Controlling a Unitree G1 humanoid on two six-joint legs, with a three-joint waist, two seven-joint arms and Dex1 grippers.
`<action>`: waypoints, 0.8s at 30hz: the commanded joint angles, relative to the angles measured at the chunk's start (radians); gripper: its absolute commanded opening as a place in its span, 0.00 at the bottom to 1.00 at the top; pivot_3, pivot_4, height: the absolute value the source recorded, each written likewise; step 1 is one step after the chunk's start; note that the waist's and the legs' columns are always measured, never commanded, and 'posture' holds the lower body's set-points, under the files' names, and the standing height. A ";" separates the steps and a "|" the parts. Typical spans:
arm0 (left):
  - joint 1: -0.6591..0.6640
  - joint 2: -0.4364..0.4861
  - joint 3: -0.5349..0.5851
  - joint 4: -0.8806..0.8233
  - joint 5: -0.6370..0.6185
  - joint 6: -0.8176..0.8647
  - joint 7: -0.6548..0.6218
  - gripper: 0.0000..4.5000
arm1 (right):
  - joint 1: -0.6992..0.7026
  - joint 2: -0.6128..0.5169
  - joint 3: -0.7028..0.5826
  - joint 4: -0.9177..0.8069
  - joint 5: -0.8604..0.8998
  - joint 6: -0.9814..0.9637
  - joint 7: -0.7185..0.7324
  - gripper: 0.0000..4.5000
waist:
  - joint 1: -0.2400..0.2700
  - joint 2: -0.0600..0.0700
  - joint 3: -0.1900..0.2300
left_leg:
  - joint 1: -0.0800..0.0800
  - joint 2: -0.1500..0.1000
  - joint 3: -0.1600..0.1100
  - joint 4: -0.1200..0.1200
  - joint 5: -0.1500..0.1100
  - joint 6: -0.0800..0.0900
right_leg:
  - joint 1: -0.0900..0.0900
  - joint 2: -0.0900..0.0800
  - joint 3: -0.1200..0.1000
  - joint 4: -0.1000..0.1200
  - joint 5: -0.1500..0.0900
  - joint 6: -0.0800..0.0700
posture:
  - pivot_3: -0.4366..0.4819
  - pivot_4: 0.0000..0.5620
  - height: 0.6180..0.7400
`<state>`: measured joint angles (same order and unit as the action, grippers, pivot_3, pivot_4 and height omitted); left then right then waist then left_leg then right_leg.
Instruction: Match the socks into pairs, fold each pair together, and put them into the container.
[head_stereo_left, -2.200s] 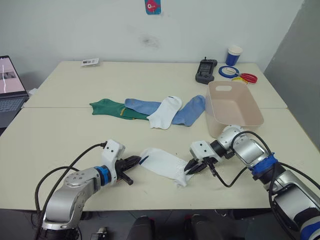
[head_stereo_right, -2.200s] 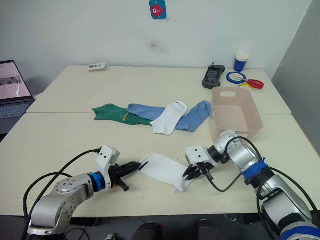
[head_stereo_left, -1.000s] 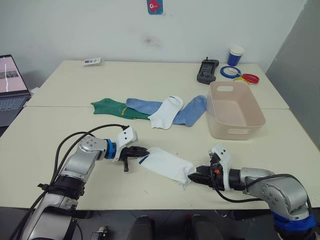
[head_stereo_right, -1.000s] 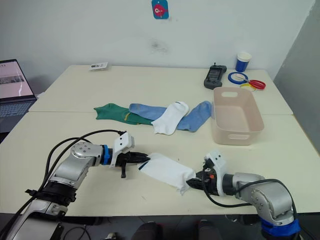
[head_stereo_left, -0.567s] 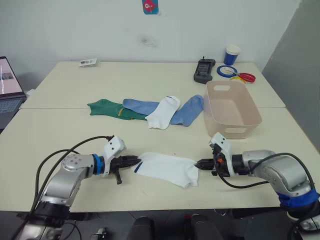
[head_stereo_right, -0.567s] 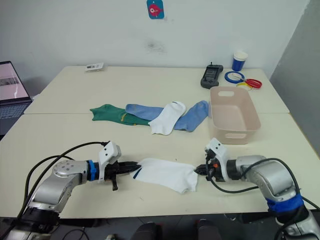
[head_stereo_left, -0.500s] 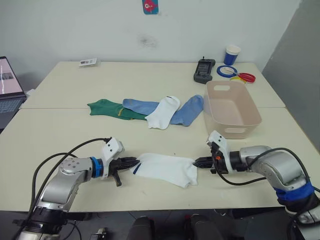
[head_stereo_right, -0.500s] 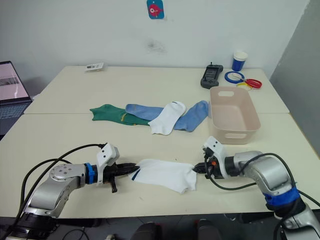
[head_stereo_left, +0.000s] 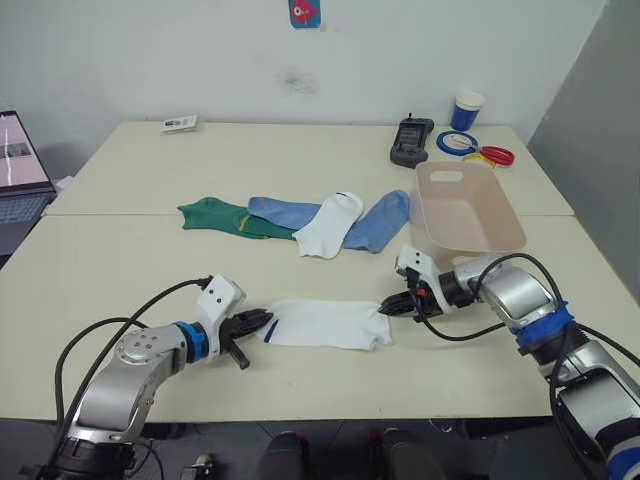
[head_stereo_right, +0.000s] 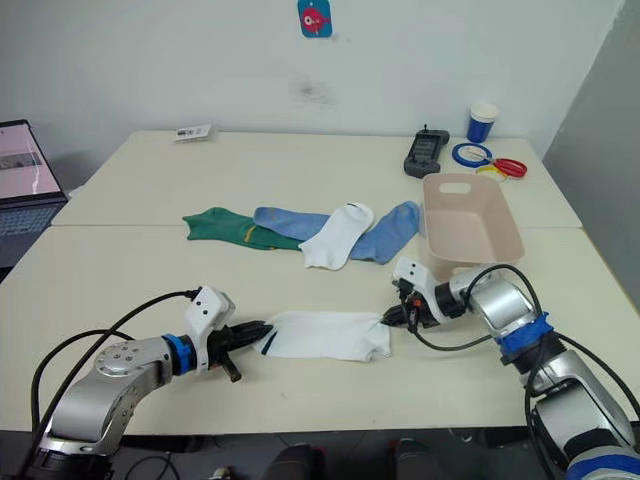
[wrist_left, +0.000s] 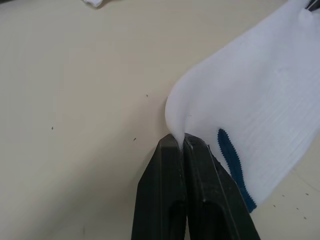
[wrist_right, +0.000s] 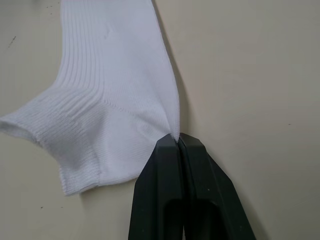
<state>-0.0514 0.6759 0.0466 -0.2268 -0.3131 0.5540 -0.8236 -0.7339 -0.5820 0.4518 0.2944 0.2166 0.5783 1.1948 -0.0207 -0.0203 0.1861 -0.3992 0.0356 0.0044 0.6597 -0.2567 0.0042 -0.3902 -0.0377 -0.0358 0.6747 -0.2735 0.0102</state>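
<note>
Table (head_stereo_left: 130, 270) — bare around the near white sock (head_stereo_left: 325, 324), which lies flat, well short of the bin (head_stereo_left: 467, 210). Left gripper (head_stereo_left: 262, 320) pinches one end, right gripper (head_stereo_left: 388, 307) the other — both clamped tight.

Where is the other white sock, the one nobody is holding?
The loose white sock lies mid-table in the row of socks, overlapping two light blue socks, left of the pink container.
</note>
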 joint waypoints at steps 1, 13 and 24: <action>0.006 0.007 -0.024 -0.017 -0.003 -0.019 -0.026 0.00 | -0.001 0.000 -0.022 0.029 -0.034 -0.039 0.000 0.01 | 0.000 0.000 0.000 | 0.000 0.000 0.000 0.000 0.000 0.000 | 0.000 0.000 0.000 0.000 0.000 -0.001 | 0.48 0.27 1.00; 0.069 0.063 0.047 -0.039 -0.014 -0.079 -0.055 0.69 | 0.151 -0.121 -0.181 -0.217 0.026 -0.040 -0.010 0.83 | 0.007 0.000 0.000 | 0.000 0.000 -0.001 0.000 0.000 0.000 | 0.000 -0.002 -0.001 0.000 0.002 -0.006 | 0.48 0.27 1.00; 0.096 0.185 0.178 0.124 -0.028 -0.457 -0.274 0.99 | 0.422 -0.232 -0.287 -0.490 -0.026 -0.338 -0.041 1.00 | 0.018 0.001 0.001 | 0.000 0.004 0.002 -0.004 0.000 0.000 | -0.003 0.001 -0.001 0.000 -0.003 -0.005 | 0.48 0.27 1.00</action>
<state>0.0369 0.8524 0.1867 -0.1006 -0.3154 0.1734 -1.0572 -0.3321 -0.7957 0.2110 -0.1447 0.1843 0.2967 1.1550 -0.0022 -0.0189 0.1870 -0.4001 0.0396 0.0067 0.6559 -0.2567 0.0038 -0.3937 -0.0371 -0.0370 0.6741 -0.2764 0.0055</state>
